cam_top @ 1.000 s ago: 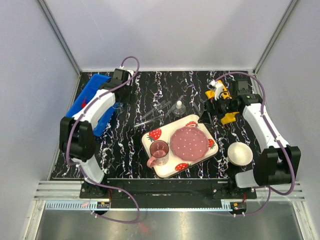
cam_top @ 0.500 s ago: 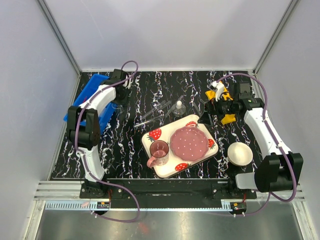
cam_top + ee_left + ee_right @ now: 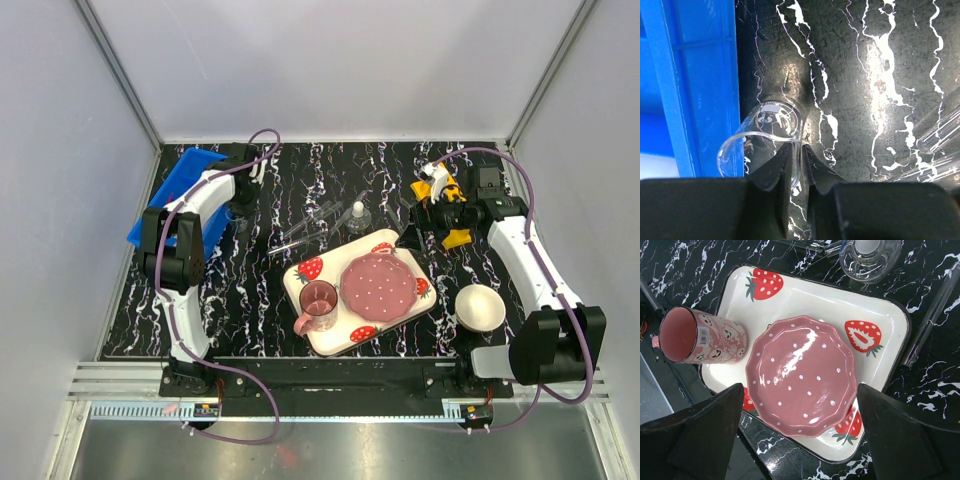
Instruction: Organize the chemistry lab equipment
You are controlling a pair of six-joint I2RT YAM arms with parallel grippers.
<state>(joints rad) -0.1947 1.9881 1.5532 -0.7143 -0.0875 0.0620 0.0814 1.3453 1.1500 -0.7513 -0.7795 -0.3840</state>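
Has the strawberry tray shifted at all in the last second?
No. The strawberry-print tray lies at the same place and angle against the white veins of the black marble table.

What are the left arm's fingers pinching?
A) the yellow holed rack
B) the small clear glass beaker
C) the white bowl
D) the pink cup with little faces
B: in the left wrist view, the left arm's fingers close on the thin rim of the small clear glass beaker, right beside the blue plastic bin.
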